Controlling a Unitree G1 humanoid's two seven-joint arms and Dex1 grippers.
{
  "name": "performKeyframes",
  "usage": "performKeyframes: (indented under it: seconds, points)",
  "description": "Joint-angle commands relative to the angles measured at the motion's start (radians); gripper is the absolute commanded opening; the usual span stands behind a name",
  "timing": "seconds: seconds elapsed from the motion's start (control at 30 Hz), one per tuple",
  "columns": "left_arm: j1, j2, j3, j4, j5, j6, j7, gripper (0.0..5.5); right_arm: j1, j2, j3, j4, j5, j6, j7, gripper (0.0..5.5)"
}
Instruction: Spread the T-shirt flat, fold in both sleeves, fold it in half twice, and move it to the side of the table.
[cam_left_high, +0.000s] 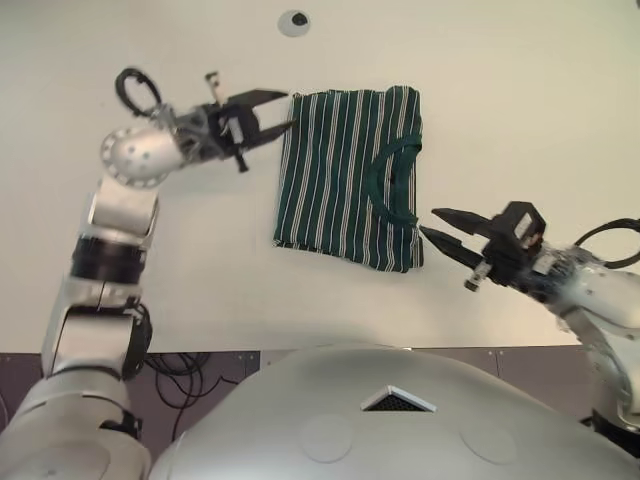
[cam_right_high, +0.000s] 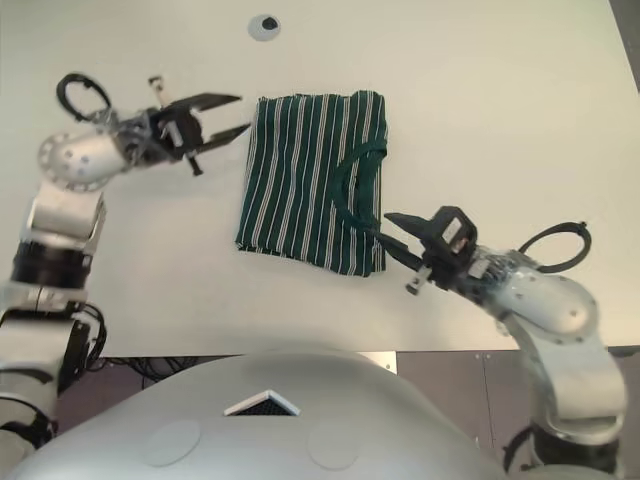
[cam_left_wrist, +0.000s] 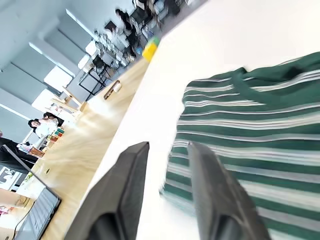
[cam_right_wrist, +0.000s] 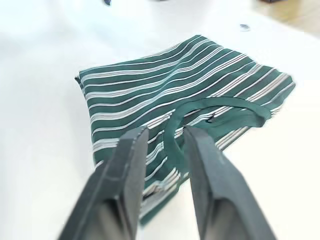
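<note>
The shirt (cam_left_high: 345, 175) lies folded into a compact block in the middle of the table (cam_left_high: 520, 90). The left gripper (cam_left_high: 285, 110) hangs at its far-left corner and the right gripper (cam_left_high: 428, 221) at its near-right corner — both gaping, gripping nothing. A finger catching only the top layer, or hooking the collar (cam_right_wrist: 215, 107), would likely peel the folds open — and uneven pulls could skew the block.
</note>
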Motion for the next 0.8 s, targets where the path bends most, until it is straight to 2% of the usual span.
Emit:
performKeyframes:
  seconds: [0.03,0.13,0.23,0.37,0.63,0.73,0.8]
  points:
    - [0.197,0.12,0.012,-0.145,-0.004,0.004,-0.079,2.09,0.139,-0.104,-0.008,0.032,-0.104,-0.136,0.058,2.01]
    - [0.328,0.208,0.009,-0.218,0.02,0.06,-0.133,2.4,0.192,-0.147,0.095,0.098,-0.234,-0.264,0.05,2.44]
    - [0.385,0.237,-0.006,-0.25,0.033,0.102,-0.159,2.4,0.154,-0.147,0.221,0.172,-0.348,-0.336,0.014,2.51]
    - [0.386,0.22,-0.048,-0.275,0.05,0.133,-0.179,2.4,0.016,-0.119,0.371,0.322,-0.537,-0.403,-0.065,2.51]
    - [0.317,0.153,-0.153,-0.254,0.15,0.129,-0.151,2.4,-0.093,-0.121,0.521,0.446,-0.725,-0.461,-0.13,2.51]
    - [0.308,0.142,-0.173,-0.26,0.162,0.131,-0.153,2.4,-0.068,-0.145,0.536,0.427,-0.746,-0.462,-0.119,1.95]
    - [0.296,0.138,-0.188,-0.249,0.18,0.133,-0.15,2.13,-0.057,-0.155,0.545,0.42,-0.762,-0.483,-0.12,1.6]
